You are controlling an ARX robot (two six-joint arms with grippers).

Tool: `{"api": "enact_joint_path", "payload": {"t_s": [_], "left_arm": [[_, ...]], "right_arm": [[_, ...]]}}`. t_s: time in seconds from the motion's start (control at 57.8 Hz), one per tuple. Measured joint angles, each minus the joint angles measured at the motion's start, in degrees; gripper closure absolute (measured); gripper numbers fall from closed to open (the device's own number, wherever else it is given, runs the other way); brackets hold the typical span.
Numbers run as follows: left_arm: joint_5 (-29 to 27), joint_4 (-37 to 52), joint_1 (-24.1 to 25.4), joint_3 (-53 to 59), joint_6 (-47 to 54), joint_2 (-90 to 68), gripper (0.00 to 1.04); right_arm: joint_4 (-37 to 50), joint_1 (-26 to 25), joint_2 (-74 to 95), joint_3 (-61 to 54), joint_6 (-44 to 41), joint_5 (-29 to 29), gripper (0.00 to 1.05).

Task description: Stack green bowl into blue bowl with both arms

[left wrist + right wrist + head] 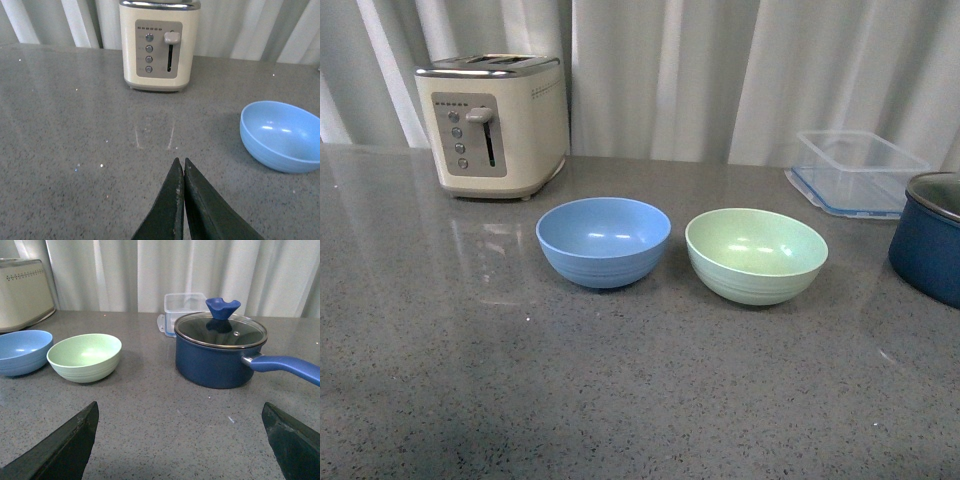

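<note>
The green bowl sat just beside the blue bowl on the desk, seemingly apart. The left tool was clenched empty; the right tool gaped wide.

Pale mint-green round bowl and light sky-blue round bowl looked glossy. Grey speckled countertop was glossy. Cream toaster had shiny metal top. Rectangular container was clear plastic.

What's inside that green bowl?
Nothing visible: the green bowl shows a bare pale inside with light glints. From the front, its near wall hides a little of the inner side.
</note>
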State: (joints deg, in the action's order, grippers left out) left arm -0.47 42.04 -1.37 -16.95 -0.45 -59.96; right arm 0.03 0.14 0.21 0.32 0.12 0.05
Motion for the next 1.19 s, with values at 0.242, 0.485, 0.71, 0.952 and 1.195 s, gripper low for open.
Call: {"api": "enact_joint_path", "payload": {"t_s": [0.242,0.485,0.71,0.952,1.195], "left_arm": [[0.28,-0.26,1.27,5.97,0.00,6.88,1.01],[0.28,-4.68,1.27,11.41,0.00,16.57,1.01],[0.31,-10.64,1.27,14.12,0.00,25.29,1.01],[0.46,-12.72,1.27,15.74,0.00,30.27,1.01],[0.44,-20.24,1.27,15.76,0.00,38.27,1.01]], "right_arm": [[0.00,0.00,0.00,0.00,0.00,-0.02,0.10],[0.00,0.00,0.00,0.00,0.00,0.00,0.10],[0.00,0.00,0.00,0.00,0.00,0.00,0.10],[0.00,0.00,0.00,0.00,0.00,-0.02,0.10],[0.00,0.00,0.00,0.00,0.00,-0.07,0.10]]}}
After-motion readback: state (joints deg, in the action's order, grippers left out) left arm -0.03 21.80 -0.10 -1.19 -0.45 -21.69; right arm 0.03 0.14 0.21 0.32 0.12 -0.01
